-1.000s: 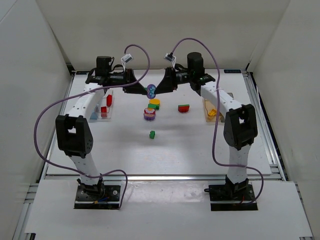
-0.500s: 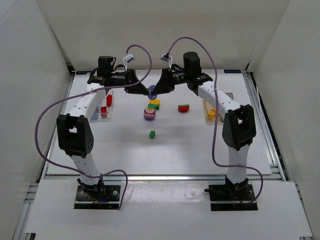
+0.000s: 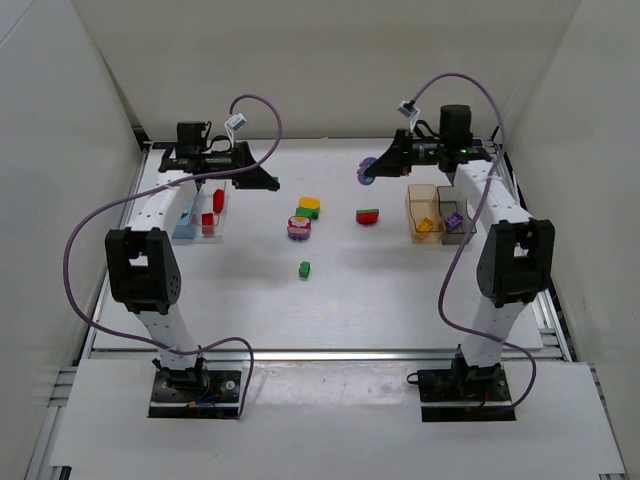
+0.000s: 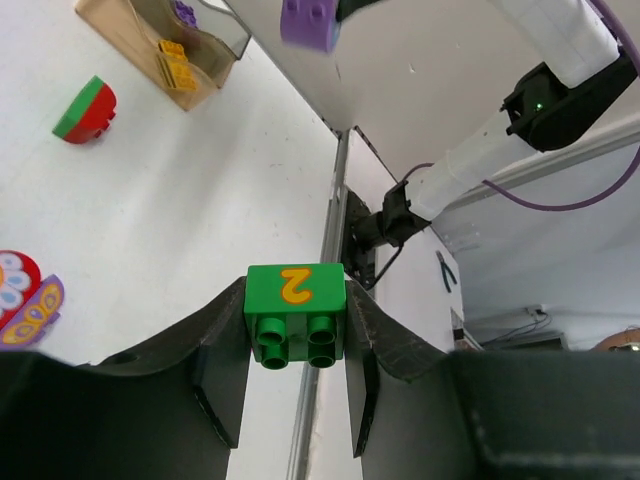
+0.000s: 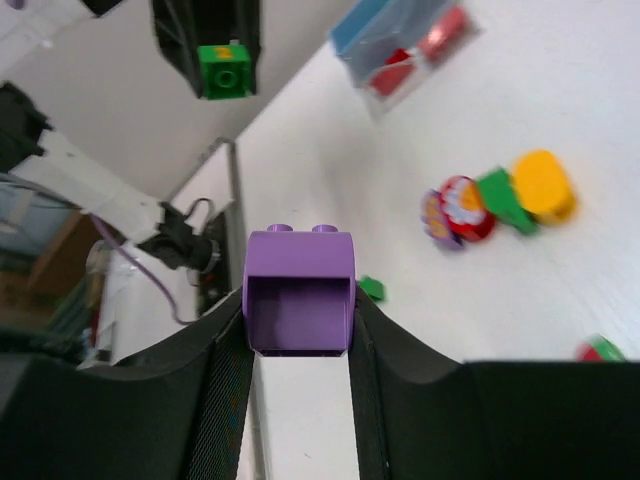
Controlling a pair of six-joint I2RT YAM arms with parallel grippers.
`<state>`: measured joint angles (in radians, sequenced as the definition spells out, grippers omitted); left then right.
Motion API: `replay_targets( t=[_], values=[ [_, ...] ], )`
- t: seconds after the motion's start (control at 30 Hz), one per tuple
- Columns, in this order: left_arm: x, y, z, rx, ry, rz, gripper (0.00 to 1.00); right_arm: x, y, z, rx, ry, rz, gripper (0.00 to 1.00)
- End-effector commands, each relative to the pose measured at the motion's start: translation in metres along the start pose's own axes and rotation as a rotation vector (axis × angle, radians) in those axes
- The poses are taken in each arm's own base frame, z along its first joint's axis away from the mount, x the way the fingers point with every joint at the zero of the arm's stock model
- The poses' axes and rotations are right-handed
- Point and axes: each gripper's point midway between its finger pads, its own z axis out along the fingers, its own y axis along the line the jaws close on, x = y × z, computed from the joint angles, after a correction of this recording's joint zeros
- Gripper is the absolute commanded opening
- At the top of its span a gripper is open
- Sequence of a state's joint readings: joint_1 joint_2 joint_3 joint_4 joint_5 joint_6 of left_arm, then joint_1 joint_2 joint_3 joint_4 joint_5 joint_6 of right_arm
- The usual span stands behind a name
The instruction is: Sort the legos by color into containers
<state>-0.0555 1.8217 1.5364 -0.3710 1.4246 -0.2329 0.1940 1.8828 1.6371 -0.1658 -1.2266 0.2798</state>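
- They're apart! Our left gripper (image 3: 268, 183) has swung back to the left, its jaws part-closed on the green brick (image 4: 296, 312) clamped between them.
- Our right gripper (image 3: 367, 172) has pulled away right, jaws pinching the purple brick (image 5: 298, 292), with the amber bin (image 3: 420, 205) just beyond.

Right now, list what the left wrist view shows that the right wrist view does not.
Only left wrist: the amber bin holding yellow bricks. Only right wrist: the blue bin, the red bricks by it, and a small loose green brick. Both: the green brick and the purple brick, each gripped.
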Motion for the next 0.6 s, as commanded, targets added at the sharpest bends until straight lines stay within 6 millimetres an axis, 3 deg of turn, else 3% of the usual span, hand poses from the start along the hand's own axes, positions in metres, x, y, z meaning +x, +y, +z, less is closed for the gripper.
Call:
replay_targets(
  t=[0.0,0.03,0.07,0.13,0.17,0.27,0.33,0.37,0.43,0.57],
  values=[
    [0.002,-0.027,0.001,-0.001,0.017,0.011,0.10,-0.005,0.013,-0.026,0.062,-0.020,-0.114,0.00],
    [-0.001,-0.028,0.001,-0.023,0.024,0.016,0.10,-0.002,0.008,-0.036,0.098,-0.024,-0.096,0.00],
    [0.016,-0.013,0.006,-0.100,0.074,0.030,0.10,-0.002,0.002,-0.045,0.154,-0.031,-0.130,0.00],
    [0.026,-0.008,0.011,-0.185,0.137,0.066,0.10,0.002,-0.009,-0.064,0.229,-0.039,-0.142,0.00],
    [0.035,0.007,0.010,-0.294,0.191,0.129,0.10,0.003,-0.017,-0.072,0.292,-0.039,-0.147,0.00],
    [0.058,0.012,0.018,-0.358,0.256,0.122,0.10,0.014,-0.034,-0.103,0.454,-0.022,-0.179,0.00],
    [0.061,0.017,0.019,-0.387,0.234,0.127,0.10,0.026,-0.045,-0.115,0.553,0.011,-0.201,0.00],
    [0.061,0.021,0.017,-0.425,0.227,0.118,0.10,0.028,-0.061,-0.141,0.674,0.008,-0.192,0.00],
    [0.057,0.023,0.017,-0.443,0.212,0.141,0.10,0.040,-0.082,-0.167,0.855,0.036,-0.179,0.00],
    [0.050,0.027,0.017,-0.469,0.202,0.147,0.10,0.052,-0.105,-0.204,1.040,0.063,-0.161,0.00]
  ],
)
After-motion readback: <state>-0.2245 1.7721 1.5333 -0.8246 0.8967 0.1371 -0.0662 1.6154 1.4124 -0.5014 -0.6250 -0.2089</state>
